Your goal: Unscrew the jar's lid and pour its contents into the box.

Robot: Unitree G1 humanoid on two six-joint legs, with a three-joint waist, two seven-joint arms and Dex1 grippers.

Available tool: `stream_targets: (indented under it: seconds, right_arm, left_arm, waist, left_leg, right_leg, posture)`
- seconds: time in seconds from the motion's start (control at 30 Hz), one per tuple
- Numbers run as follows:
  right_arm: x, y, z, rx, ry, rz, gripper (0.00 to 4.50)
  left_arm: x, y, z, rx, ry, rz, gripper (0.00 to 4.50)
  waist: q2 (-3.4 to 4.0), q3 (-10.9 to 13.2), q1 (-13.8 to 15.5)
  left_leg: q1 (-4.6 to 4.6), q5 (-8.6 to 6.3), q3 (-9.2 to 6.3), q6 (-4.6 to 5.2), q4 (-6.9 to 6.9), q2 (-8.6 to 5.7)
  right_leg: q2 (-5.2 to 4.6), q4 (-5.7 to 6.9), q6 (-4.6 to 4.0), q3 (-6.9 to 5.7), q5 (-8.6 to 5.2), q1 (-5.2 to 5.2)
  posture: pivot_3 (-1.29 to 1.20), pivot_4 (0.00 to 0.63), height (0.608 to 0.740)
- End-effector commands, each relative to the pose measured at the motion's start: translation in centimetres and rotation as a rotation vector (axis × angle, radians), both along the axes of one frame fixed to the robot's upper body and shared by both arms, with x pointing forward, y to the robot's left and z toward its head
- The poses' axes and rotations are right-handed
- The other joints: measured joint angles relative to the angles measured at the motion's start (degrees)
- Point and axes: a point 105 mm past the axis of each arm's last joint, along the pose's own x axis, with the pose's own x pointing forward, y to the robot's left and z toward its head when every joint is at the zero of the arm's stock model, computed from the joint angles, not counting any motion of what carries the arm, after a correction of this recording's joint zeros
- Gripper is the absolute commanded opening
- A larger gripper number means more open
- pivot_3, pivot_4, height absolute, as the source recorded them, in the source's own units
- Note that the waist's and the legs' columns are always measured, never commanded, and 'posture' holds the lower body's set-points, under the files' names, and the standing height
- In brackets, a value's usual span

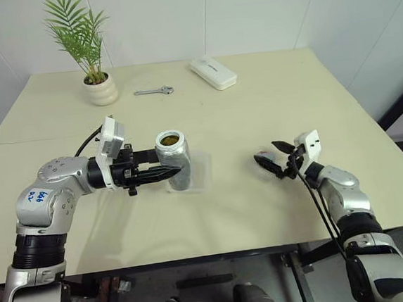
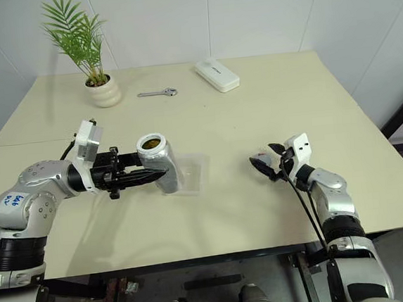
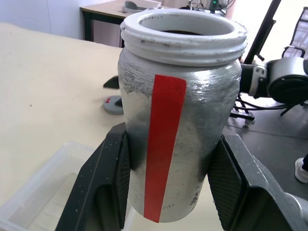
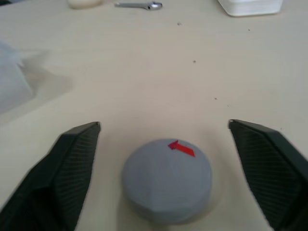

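With the round flat grey screw lid [image 4: 167, 180] already off and lying flat on the cream tabletop [image 1: 254, 111], the step in hand is judged to be the pour. The left gripper [image 1: 162, 171] is clamped on the small silvery cylindrical jar with a red label strip [image 1: 174, 160], one black finger on each side of the body below the threaded neck. The jar stands close to upright, its long axis near vertical, leaning slightly, and its open mouth faces up. Small brown contents [image 1: 169, 137] are visible inside the mouth. The jar sits at the near-left edge of the shallow clear plastic rectangular box [image 1: 201, 166]; whether it rests on the box or is held just above it cannot be told.

The right gripper [image 4: 166, 139] is released, jaws spread wide, with the lid lying between them on the table and touching neither finger. The lid's red arrow mark faces up.

To pour well, shift the mouth over the middle of the box before tilting, since the jar now stands at the box's edge. Roll the wrist slowly so the mouth dips toward the box interior and the pieces do not scatter over the low wall. Keep the grip firm on the smooth body throughout. Keep the right arm clear of the pour.
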Motion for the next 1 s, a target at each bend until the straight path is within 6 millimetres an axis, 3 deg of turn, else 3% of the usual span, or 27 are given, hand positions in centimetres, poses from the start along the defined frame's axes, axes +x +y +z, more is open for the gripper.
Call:
stream_targets:
  seconds: [0.03,0.1,0.17,0.27,0.37,0.53,0.63,0.77,0.9,1.0]
  right_arm:
    - [-1.5,0.0,4.1,0.002,-0.105,0.070,4.47]
    - [-2.5,0.8,5.3,-0.038,-0.134,0.116,4.47]
    - [-4.4,3.2,7.2,-0.088,-0.162,0.234,4.47]
    - [-7.5,6.4,7.7,-0.217,-0.130,0.408,4.47]
    - [-8.2,7.9,7.9,-0.238,-0.128,0.433,4.47]
    - [-9.2,9.1,7.4,-0.233,-0.107,0.472,4.47]
    - [-9.5,8.9,7.0,-0.231,-0.131,0.451,4.47]
    - [-9.2,8.5,6.4,-0.230,-0.134,0.413,4.47]
    - [-9.1,8.3,5.9,-0.219,-0.125,0.391,4.47]
    - [-8.8,8.0,5.7,-0.211,-0.122,0.370,4.47]
  left_arm:
    - [0.0,0.4,1.8,-0.031,-0.066,-0.001,1.87]
    - [0.4,0.8,2.2,-0.047,-0.069,0.017,1.87]
    - [1.1,1.3,2.8,-0.057,-0.072,0.044,1.87]
    - [3.2,2.6,3.1,-0.028,-0.118,0.139,1.87]
    - [5.0,3.6,2.9,0.015,-0.138,0.214,1.87]
    - [6.8,4.2,2.7,0.075,-0.169,0.281,1.87]
    - [7.6,3.4,3.8,0.222,-0.313,0.308,1.87]
    - [8.3,2.8,3.1,0.380,-0.430,0.356,1.87]
    - [9.7,2.3,3.7,0.482,-0.676,0.481,1.87]
    - [10.4,1.9,4.1,0.627,-0.978,0.555,1.87]
  waist:
    - [0.00,0.00,0.03]
    - [0.00,0.00,0.12]
    - [0.02,0.01,0.18]
    - [0.02,0.01,0.16]
    - [0.00,0.00,0.28]
    - [0.00,0.00,0.80]
    - [-0.01,0.00,1.64]
    - [-0.01,0.00,1.87]
    - [-0.01,0.00,1.87]
    - [-0.01,0.00,1.85]
  left_leg:
    - [0.01,0.00,0.00,0.00,0.00,0.00]
    - [0.04,0.01,0.00,-0.02,-0.02,0.00]
    - [0.06,0.03,0.00,-0.03,-0.03,0.00]
    - [0.10,0.04,0.00,-0.04,-0.04,0.00]
    - [0.16,0.05,0.00,-0.04,-0.04,0.00]
    - [0.10,0.04,0.00,-0.03,-0.04,-0.04]
    - [-0.02,0.02,-0.01,0.00,-0.09,-0.03]
    - [-0.22,-0.02,0.02,0.07,-0.02,-0.04]
    - [-0.25,-0.03,0.02,0.09,-0.01,-0.03]
    - [-0.24,-0.03,0.02,0.09,0.03,-0.03]
  right_leg:
    - [0.00,0.01,0.00,0.00,0.00,0.00]
    - [0.01,0.04,0.00,0.00,0.00,0.00]
    - [0.03,0.07,0.00,0.01,0.00,0.00]
    - [0.04,0.15,-0.01,0.04,-0.02,-0.03]
    - [0.06,0.14,-0.03,0.04,-0.02,0.02]
    - [0.04,0.05,-0.02,0.05,-0.02,0.03]
    - [0.06,-0.07,-0.01,0.04,-0.02,-0.05]
    - [0.03,-0.23,0.03,0.03,-0.01,-0.12]
    - [0.04,-0.24,0.04,0.03,0.00,-0.16]
    - [0.03,-0.22,0.07,0.03,0.01,-0.16]
  posture:
    - [0.00,0.150,0.740]
    - [0.00,0.150,0.740]
    - [0.00,0.150,0.740]
    - [0.00,0.150,0.740]
    - [0.00,0.150,0.740]
    - [0.00,0.150,0.740]
    - [0.00,0.150,0.740]
    - [0.00,0.150,0.740]
    - [0.00,0.150,0.740]
    - [0.00,0.150,0.740]
